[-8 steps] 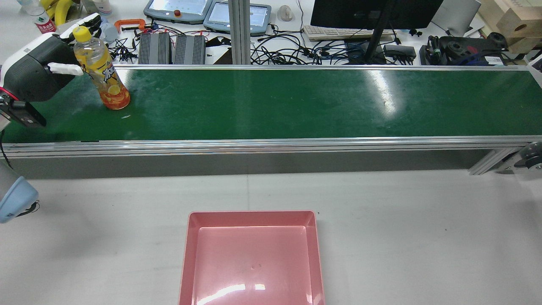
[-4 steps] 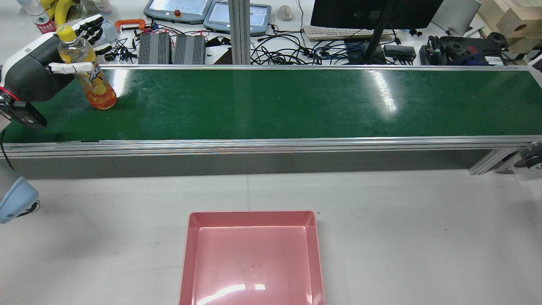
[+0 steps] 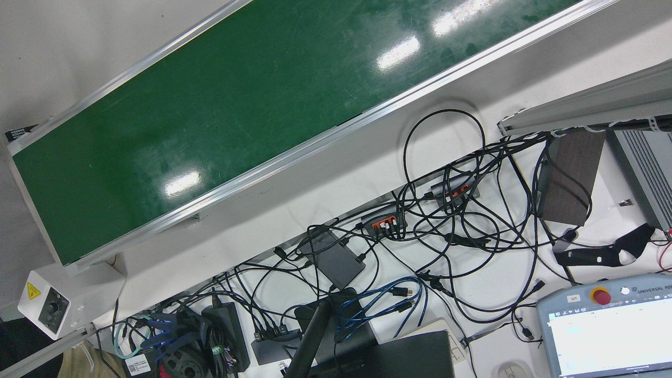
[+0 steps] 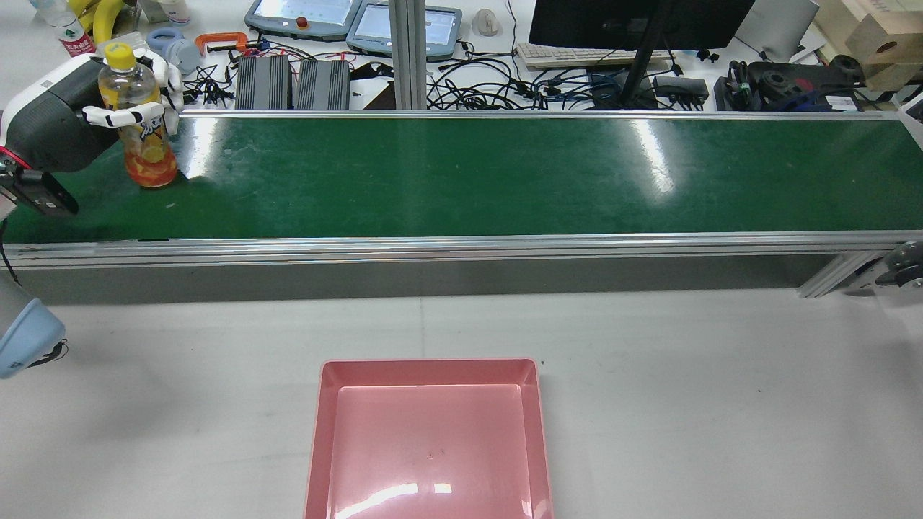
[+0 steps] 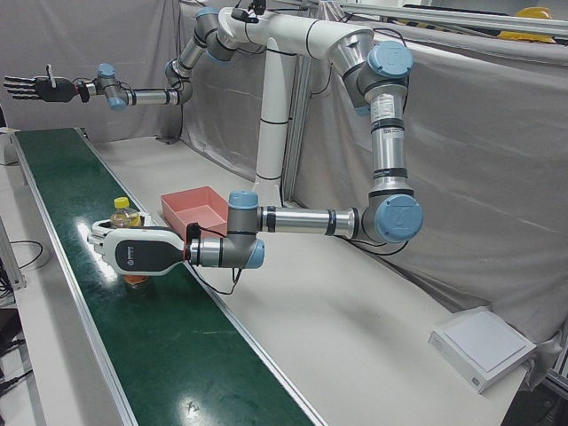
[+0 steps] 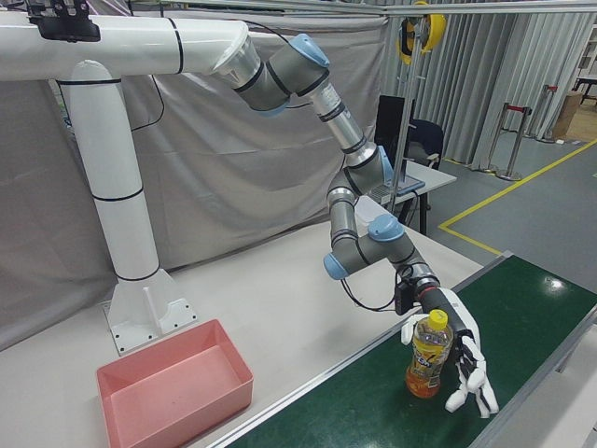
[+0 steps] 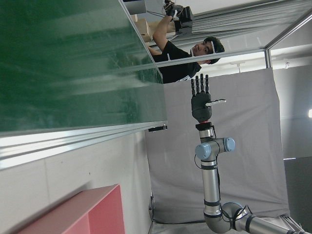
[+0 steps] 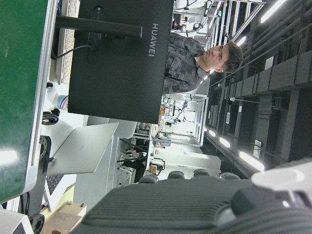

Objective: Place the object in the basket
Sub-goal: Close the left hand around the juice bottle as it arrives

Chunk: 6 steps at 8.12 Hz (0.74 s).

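Observation:
A yellow-capped orange drink bottle [image 4: 144, 140] stands upright on the far left of the green conveyor belt [image 4: 505, 173]. My left hand [image 4: 58, 122] is closed round its upper body, thumb across the front and fingers curled behind. The right-front view shows the same hand [image 6: 464, 350] and bottle [image 6: 427, 364], and the left-front view shows the hand [image 5: 138, 251] in front of the bottle [image 5: 122, 206]. My right hand [image 5: 35, 87] is raised high over the belt's other end, open and empty. The pink basket [image 4: 429, 365] lies on the white table, empty.
Aluminium rails edge the belt [image 3: 210, 105]. Beyond it lie tangled cables [image 3: 446, 220], teach pendants [image 4: 303, 16] and a monitor [image 4: 634, 21]. A person [image 7: 185, 53] stands past the belt's end. White table [image 4: 721, 404] surrounds the basket.
The bottle rode the belt leftward into my left hand. The hand's fingers, straight before, have curled round the bottle. The arm itself has stayed put.

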Tool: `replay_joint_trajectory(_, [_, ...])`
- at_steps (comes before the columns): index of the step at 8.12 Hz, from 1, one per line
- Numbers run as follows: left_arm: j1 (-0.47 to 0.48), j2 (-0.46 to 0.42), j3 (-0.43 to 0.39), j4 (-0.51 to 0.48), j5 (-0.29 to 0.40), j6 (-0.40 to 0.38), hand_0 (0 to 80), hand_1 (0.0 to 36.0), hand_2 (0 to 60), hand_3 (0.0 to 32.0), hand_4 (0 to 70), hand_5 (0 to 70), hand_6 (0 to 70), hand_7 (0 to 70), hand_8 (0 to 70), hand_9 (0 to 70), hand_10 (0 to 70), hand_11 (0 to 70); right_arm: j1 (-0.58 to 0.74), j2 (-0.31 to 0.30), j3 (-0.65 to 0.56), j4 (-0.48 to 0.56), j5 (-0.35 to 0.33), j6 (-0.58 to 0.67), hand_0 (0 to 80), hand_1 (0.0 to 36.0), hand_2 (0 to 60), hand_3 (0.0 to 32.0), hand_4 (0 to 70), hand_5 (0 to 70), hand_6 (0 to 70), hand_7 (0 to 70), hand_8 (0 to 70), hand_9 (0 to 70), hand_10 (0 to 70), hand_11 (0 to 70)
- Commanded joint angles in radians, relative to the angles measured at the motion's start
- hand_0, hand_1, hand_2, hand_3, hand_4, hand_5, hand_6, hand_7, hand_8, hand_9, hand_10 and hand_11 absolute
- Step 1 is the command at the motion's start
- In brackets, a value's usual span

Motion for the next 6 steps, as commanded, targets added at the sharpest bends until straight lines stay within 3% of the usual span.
replay_joint_trajectory(1, [-0.005,0.009,-0.214,0.174,0.014,-0.003,47.3,33.6,60.0,0.0,28.9,70.0,40.8,70.0,50.1,70.0,61.7,70.0,0.000,0.000,0.000,0.000,0.000,-0.002,0.0,0.0,0.0,0.0,0.0,0.0,0.0,0.0,0.0,0.0,0.0,0.0])
replay_joint_trajectory(4, [0.027,0.003,-0.303,0.232,0.015,0.010,47.4,32.6,60.0,0.0,29.0,70.0,38.1,70.0,46.9,68.0,58.0,70.0,0.000,0.000,0.000,0.000,0.000,-0.002,0.0,0.0,0.0,0.0,0.0,0.0,0.0,0.0,0.0,0.0,0.0,0.0])
replay_joint_trajectory(6, [0.135,-0.002,-0.389,0.288,0.021,0.068,46.8,32.7,60.0,0.0,28.4,70.0,36.6,70.0,45.9,67.0,57.1,70.0,0.000,0.000,0.000,0.000,0.000,0.000,0.0,0.0,0.0,0.0,0.0,0.0,0.0,0.0,0.0,0.0,0.0,0.0])
